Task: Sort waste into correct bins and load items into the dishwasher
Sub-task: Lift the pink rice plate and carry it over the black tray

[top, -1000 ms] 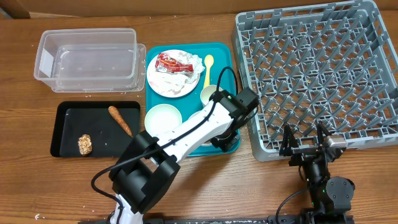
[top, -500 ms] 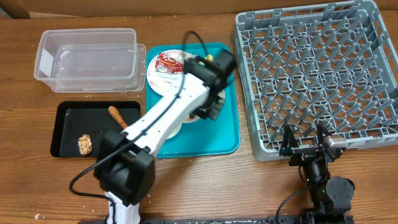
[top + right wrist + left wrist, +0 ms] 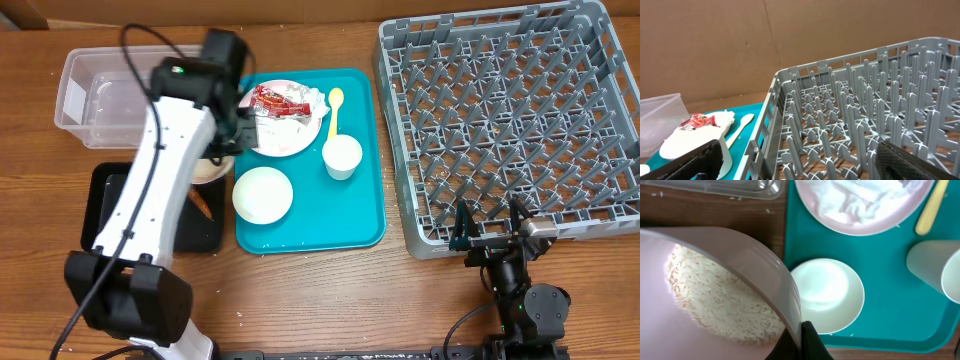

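Note:
My left gripper [image 3: 802, 341] is shut on the rim of a small white bowl [image 3: 715, 295] with white rice [image 3: 715, 305] in it. Overhead, this bowl [image 3: 210, 172] hangs at the right end of the black tray [image 3: 100, 200], by the carrot stick [image 3: 204, 204]. The arm hides the brown food chunk. On the teal tray [image 3: 350, 225] are an empty bowl [image 3: 263, 193], a cup [image 3: 342, 157], a yellow spoon [image 3: 335, 105] and a plate [image 3: 285, 138] carrying the wrapper [image 3: 272, 100] and napkins [image 3: 306, 100]. My right gripper [image 3: 492, 232] is open at the near edge of the grey rack [image 3: 510, 120].
The clear tub [image 3: 100, 100] stands behind the black tray at the far left. A cardboard wall [image 3: 790, 40] rises behind the table. The left arm [image 3: 150, 200] stretches over the black tray. Bare wood lies in front of the teal tray.
My left gripper has carried the rice bowl up off the front right of the teal tray and leftward to the black tray's right end. The right arm has not moved.

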Robot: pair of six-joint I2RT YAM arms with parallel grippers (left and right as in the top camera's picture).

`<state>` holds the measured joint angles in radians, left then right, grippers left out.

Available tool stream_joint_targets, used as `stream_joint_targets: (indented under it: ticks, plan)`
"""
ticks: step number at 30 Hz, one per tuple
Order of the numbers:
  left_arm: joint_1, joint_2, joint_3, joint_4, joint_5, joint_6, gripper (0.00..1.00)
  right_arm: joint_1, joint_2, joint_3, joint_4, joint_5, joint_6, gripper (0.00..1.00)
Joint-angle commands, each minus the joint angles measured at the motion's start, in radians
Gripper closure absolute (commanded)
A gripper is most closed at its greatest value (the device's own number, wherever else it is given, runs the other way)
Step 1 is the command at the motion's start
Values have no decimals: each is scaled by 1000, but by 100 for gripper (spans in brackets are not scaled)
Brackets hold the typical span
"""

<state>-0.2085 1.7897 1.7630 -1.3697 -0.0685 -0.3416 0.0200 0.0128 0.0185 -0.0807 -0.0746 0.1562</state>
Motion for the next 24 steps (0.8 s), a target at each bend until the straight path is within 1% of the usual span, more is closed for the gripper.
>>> stream_joint_targets:
  ticks: [1,6,9,12,18,24]
  plan:
    - [103,-18,24,-3,85,-21,96,-5,-10,-10,4,-2,0,0]
    - [204,-18,24,-3,131,-16,96,-5,-10,-10,4,-2,0,0]
    - [254,-18,5,11,187,5,96,-5,-10,-10,4,-2,0,0]
    - [291,-18,-38,40,235,5,96,-5,-10,-10,4,-2,0,0]
    - [369,-18,-156,123,382,10,96,-5,-10,-10,4,-2,0,0]
    - [455,-19,-221,171,481,34,96,-5,-10,-10,4,-2,0,0]
